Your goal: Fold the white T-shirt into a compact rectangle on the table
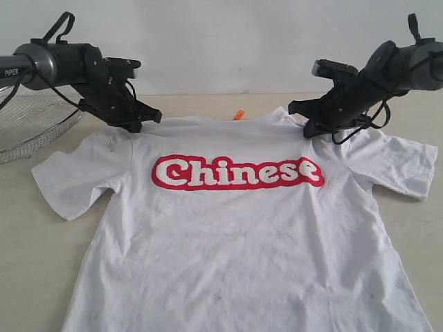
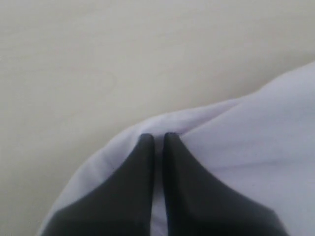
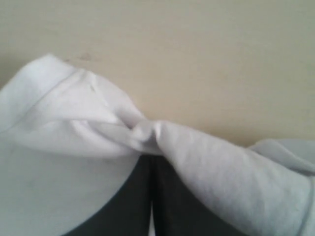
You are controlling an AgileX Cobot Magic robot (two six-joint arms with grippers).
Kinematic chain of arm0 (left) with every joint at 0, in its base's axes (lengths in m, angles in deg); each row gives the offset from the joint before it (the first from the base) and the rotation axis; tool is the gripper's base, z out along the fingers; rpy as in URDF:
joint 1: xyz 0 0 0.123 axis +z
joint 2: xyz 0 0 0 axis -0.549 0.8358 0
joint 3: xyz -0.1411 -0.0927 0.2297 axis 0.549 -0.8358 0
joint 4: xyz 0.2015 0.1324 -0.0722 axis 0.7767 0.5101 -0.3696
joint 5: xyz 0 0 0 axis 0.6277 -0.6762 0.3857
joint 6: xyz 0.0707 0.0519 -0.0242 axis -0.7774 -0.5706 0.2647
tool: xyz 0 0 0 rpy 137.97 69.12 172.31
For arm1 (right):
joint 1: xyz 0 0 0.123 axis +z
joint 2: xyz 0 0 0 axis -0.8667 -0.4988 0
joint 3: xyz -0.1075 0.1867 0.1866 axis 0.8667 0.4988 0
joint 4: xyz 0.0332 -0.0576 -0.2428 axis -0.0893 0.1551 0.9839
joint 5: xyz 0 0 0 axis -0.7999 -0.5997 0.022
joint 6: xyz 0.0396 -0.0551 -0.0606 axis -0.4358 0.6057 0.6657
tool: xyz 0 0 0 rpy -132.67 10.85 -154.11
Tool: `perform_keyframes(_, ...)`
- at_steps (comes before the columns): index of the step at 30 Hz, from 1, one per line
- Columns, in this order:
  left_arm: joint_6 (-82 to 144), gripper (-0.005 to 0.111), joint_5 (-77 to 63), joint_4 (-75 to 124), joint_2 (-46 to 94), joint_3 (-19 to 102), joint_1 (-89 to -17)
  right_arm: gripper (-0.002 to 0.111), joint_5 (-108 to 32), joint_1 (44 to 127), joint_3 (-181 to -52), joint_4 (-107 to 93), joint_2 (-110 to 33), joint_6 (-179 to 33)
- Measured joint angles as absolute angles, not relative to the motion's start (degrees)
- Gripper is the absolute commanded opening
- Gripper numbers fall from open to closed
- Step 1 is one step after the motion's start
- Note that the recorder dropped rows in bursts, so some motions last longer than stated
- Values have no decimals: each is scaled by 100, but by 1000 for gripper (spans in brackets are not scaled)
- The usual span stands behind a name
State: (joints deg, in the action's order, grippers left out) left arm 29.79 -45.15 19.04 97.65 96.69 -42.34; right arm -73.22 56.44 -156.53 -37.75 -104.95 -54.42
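The white T-shirt [image 1: 235,235] lies front up on the table [image 1: 28,249], its red-outlined "Chinese" lettering [image 1: 237,172] across the chest and an orange neck tag [image 1: 239,115] at the collar. My left gripper [image 1: 138,123] is shut on the shirt's left shoulder; in the left wrist view its gripper [image 2: 157,138] pinches a fold of white cloth [image 2: 236,147]. My right gripper [image 1: 309,126] is shut on the right shoulder; in the right wrist view the bunched shirt fabric [image 3: 147,130] covers the fingertips. Both shoulders look slightly raised.
A round wire-mesh basket [image 1: 28,124] stands at the back left, just behind the left arm. A pale wall runs behind the table. Both sleeves spread flat to the sides, and the shirt's hem runs out of the bottom of the exterior view.
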Motion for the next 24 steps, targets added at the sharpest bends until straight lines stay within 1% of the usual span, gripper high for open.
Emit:
perform_keyframes(5, 2993, 5, -4515, 1770, 9777, 9695, -4070, 0, -7307, 5608, -15689, -4117, -10530, -5273)
perform_keyframes(12, 2979, 5, -4890, 1739, 9799, 9855, -4021, 0, -7665, 5583, -16141, -4326, -10574, -5252)
perform_keyframes(18, 2348, 5, -5086, 734, 9590, 9887, -3986, 0, -7989, 5549, -16168, -4542, -10378, -5172)
perform_keyframes(21, 2201, 5, -5153, 470, 9365, 9900, -3986, 0, -7996, 5549, -15951, -4542, -10048, -5172)
perform_keyframes(24, 2167, 5, -5265, 405, 9116, 9900, -3986, 0, -7890, 5546, -15368, -4566, -9522, -5161)
